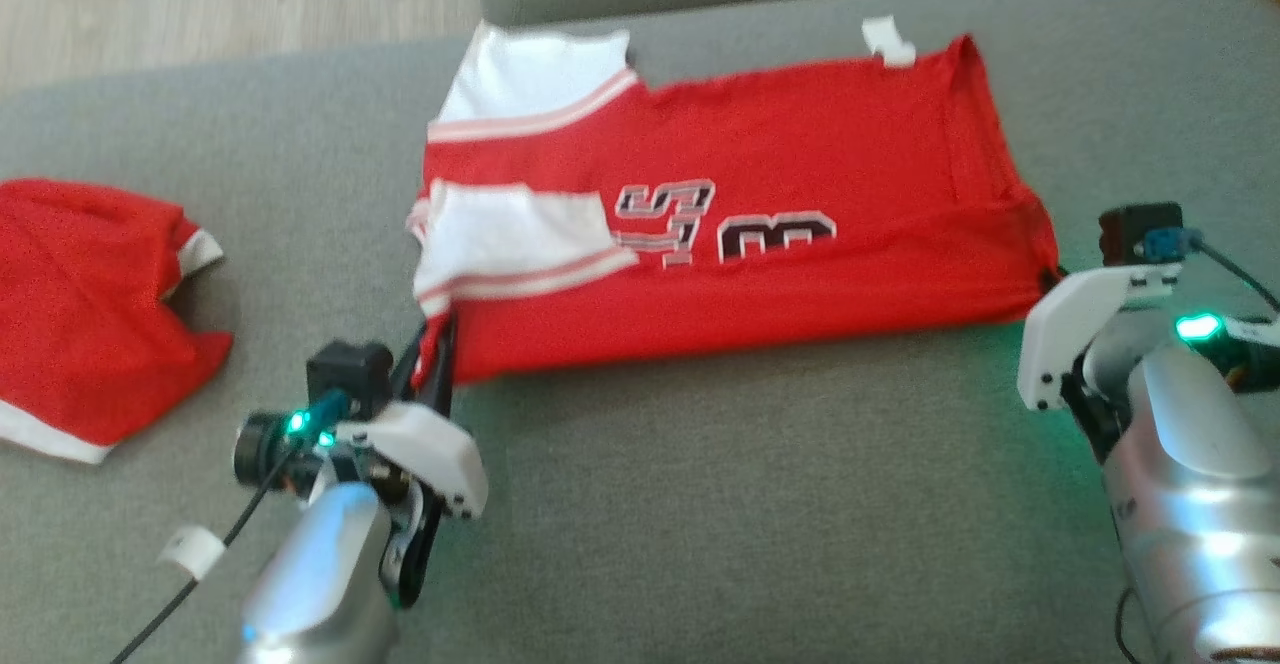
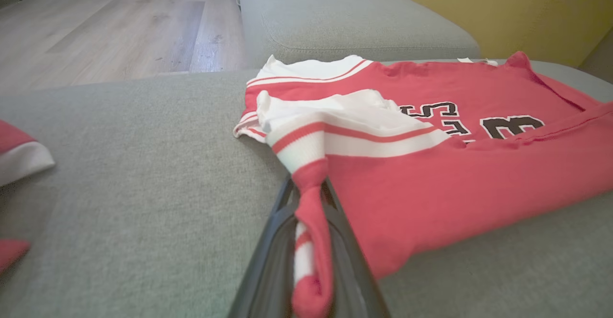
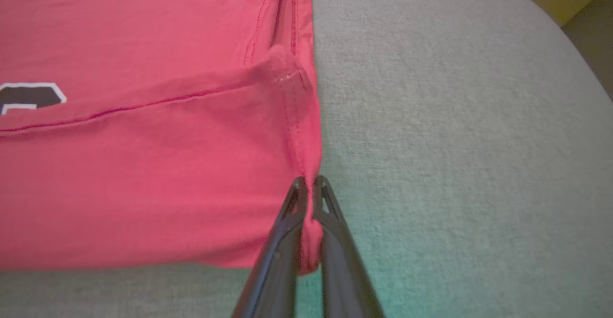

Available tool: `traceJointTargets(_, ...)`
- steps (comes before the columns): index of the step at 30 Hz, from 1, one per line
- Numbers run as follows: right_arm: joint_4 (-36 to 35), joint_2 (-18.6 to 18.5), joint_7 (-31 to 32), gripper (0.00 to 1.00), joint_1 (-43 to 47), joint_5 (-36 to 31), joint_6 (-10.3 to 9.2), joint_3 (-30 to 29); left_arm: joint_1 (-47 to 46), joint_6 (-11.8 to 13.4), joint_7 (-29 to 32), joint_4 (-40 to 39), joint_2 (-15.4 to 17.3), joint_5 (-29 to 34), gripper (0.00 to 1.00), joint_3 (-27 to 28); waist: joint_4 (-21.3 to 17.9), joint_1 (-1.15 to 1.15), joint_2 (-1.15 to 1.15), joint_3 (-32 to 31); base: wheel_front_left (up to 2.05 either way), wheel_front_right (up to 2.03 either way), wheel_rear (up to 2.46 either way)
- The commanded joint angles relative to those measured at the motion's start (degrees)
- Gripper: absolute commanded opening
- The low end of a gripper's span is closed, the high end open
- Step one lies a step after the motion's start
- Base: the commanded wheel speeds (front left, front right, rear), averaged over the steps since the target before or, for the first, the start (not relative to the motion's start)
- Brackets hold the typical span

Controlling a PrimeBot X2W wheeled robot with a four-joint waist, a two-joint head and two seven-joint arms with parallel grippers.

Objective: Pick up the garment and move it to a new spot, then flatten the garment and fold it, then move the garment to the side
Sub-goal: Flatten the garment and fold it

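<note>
Two corners of the red shirt (image 1: 740,244) are held, one by each gripper. The shirt lies spread out in the middle of the grey cushion (image 1: 700,504), with its near edge turned over on itself. It has a big number on it, and a white sleeve (image 1: 510,239) is folded across its left end.

The shirt looks soft, thin and light. It likely cannot hold its own shape, so it will probably hang down in the middle when it is lifted. The stitched hem and the corners look like the best places to hold, because the cloth is thicker there. Both sides should go up together, or the shirt may bunch up.

The left gripper (image 2: 309,184) is squeezed tight on the near left corner, just under the white sleeve. The right gripper (image 3: 310,181) is pinched closed on the near right corner, right on the hem. That pinch is small, so the cloth might slip out.

Another red cloth (image 1: 90,304) lies well apart on the left. A wood floor (image 1: 200,4) is behind the cushion.
</note>
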Motion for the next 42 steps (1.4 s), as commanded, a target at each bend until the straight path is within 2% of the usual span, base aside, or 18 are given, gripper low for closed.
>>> traceJointTargets(1, -1.47, -1.41, 0.69, 0.0, 0.06, 2.1, -0.04, 2.97, -0.06, -0.49, 0.8, -1.17, 2.16, -0.72, 0.0, 1.5, -1.1, 0.0, 0.0, -2.7, 0.0, 0.0, 0.0)
traceJointTargets(7, -3.48, -4.11, 5.23, 0.0, 3.85, 9.79, -0.04, 9.03, 4.85, -1.67, 5.58, -2.74, 3.24, -2.99, 0.0, 1.11, -1.78, 0.0, 0.0, -5.98, 0.0, 0.0, 0.0)
traceJointTargets(12, -9.6, -6.53, 8.74, 0.0, 9.29, 17.12, -0.04, 13.24, 9.03, -0.97, 7.62, -7.55, 4.26, -3.64, 0.0, 0.72, -1.95, 0.0, 0.0, -7.53, 0.0, 0.0, 0.0)
traceJointTargets(13, -9.6, -6.53, 8.74, 0.0, 9.29, 17.12, -0.04, 13.24, 9.03, -0.97, 7.62, -7.55, 4.26, -3.64, 0.0, 0.72, -1.95, 0.0, 0.0, -7.53, 0.0, 0.0, 0.0)
traceJointTargets(18, -18.63, -9.25, 12.29, 0.0, 15.97, 22.36, -0.04, 13.79, 11.92, 0.43, 9.66, -13.57, 5.08, -3.87, 0.0, 0.41, -1.78, 0.0, 0.0, -7.6, 0.0, 0.0, 0.0)
traceJointTargets(23, -26.72, -9.34, 15.34, 0.0, 21.38, 24.38, -0.04, 12.29, 13.82, 1.47, 11.36, -17.42, 5.73, -4.13, 0.0, 0.15, -1.93, 0.0, 0.0, -7.35, 0.0, 0.0, 0.0)
traceJointTargets(24, -28.37, -9.09, 14.98, 0.78, 21.98, 24.54, -0.04, 11.82, 14.04, 1.62, 11.72, -17.96, 5.83, -4.16, 0.0, 0.07, -1.98, 0.0, 0.0, -7.22, 0.0, 0.0, 0.0)
traceJointTargets(25, -29.63, -8.71, 14.66, 1.0, 22.44, 24.61, -0.04, 10.82, 14.22, 1.78, 12.09, -18.43, 5.91, -4.21, 0.0, 0.0, -2.03, 0.0, 0.0, -7.1, 0.0, 0.0, 0.0)
traceJointTargets(26, -30.91, -8.51, 14.17, 1.0, 22.77, 24.1, -0.04, 10.32, 14.34, 1.97, 12.32, -18.9, 5.99, -4.22, 0.37, -0.02, -2.07, 0.0, 0.0, -6.96, 0.0, 0.0, 0.0)
traceJointTargets(27, -31.99, -8.24, 13.61, 1.0, 22.99, 23.5, -0.04, 9.59, 14.41, 2.3, 12.36, -19.31, 6.13, -4.08, 0.83, 0.0, -2.13, 0.0, 0.0, -6.82, 0.0, 0.0, 0.0)
traceJointTargets(28, -33.0, -7.8, 12.9, 1.0, 23.07, 23.04, -0.04, 8.79, 14.44, 2.58, 12.4, -19.66, 6.27, -3.97, 1.0, 0.03, -2.2, 0.0, 0.0, -6.65, 0.0, 0.0, 0.0)
traceJointTargets(31, -35.85, -5.92, 9.73, 1.0, 22.56, 22.03, -0.04, 6.06, 14.08, 3.43, 11.38, -20.87, 6.42, -3.85, 1.0, 0.66, -2.38, 0.0, 0.0, -6.02, 0.0, 0.0, 0.0)
traceJointTargets(32, -37.49, -4.76, 6.63, 1.0, 21.82, 21.15, -0.04, 3.86, 13.47, 3.94, 9.56, -21.92, 6.39, -3.7, 1.0, 1.38, -2.46, 0.0, 0.0, -5.52, 0.0, 0.0, 0.0)
traceJointTargets(37, -41.0, -2.98, -3.13, 1.0, 19.88, 18.18, -0.04, 1.25, 11.48, 5.29, 2.65, -24.4, 5.89, -3.92, 1.0, 4.47, -2.66, 0.0, 0.0, -4.09, 0.0, 0.0, 0.0)
traceJointTargets(42, -42.54, -2.06, -11.54, 1.0, 19.02, 17.02, -0.04, 2.31, 9.44, 4.0, -5.03, -26.49, 5.48, -4.43, 1.0, 6.69, -3.14, 0.0, 0.0, -3.05, 0.0, 0.0, 0.0)
